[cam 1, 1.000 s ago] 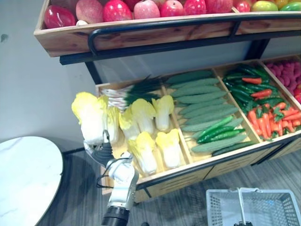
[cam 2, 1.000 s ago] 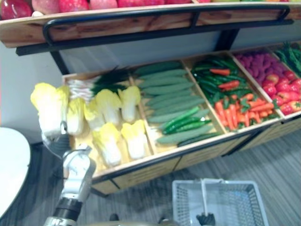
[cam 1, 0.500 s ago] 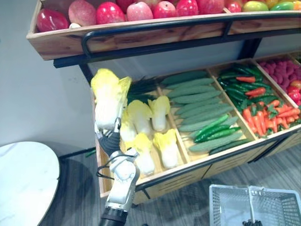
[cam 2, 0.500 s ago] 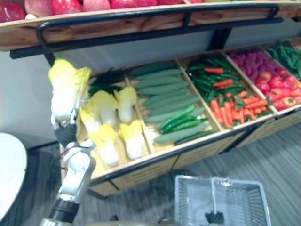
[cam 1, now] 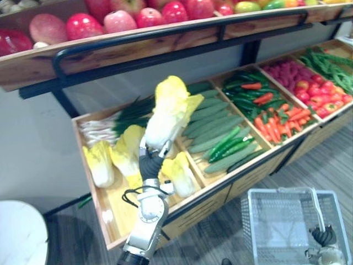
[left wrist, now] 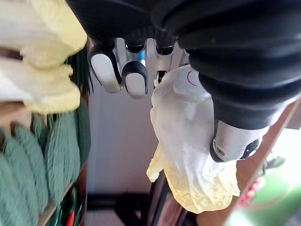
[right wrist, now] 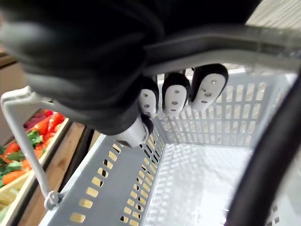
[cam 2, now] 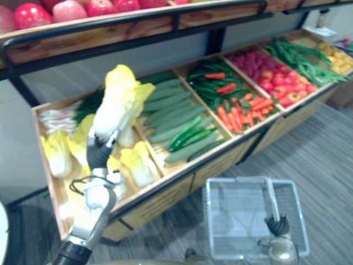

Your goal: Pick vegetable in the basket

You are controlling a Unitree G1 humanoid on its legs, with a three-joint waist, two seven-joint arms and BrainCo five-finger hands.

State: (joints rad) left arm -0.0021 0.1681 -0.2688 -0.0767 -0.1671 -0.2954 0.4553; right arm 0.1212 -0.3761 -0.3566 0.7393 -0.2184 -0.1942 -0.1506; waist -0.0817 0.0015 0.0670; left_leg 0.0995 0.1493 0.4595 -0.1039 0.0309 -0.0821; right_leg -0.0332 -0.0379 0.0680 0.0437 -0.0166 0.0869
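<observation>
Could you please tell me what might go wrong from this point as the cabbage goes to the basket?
The left hand grips the cabbage only at its base, leafy top above; it could tip or slip down among the cucumbers beside it. The basket hangs by its handle from the right hand, so a dropped cabbage might swing it or land on the rim.

Grocery shop, produce sect. Evidence: 2-tier wooden display stand (cam 1: 237, 185); apples (cam 1: 83, 25) on top tier; lower tier split by dividers into bins of cabbages (cam 1: 99, 163), cucumbers (cam 1: 212, 118), carrots (cam 1: 287, 118); grey plastic shopping basket (cam 1: 281, 191).
</observation>
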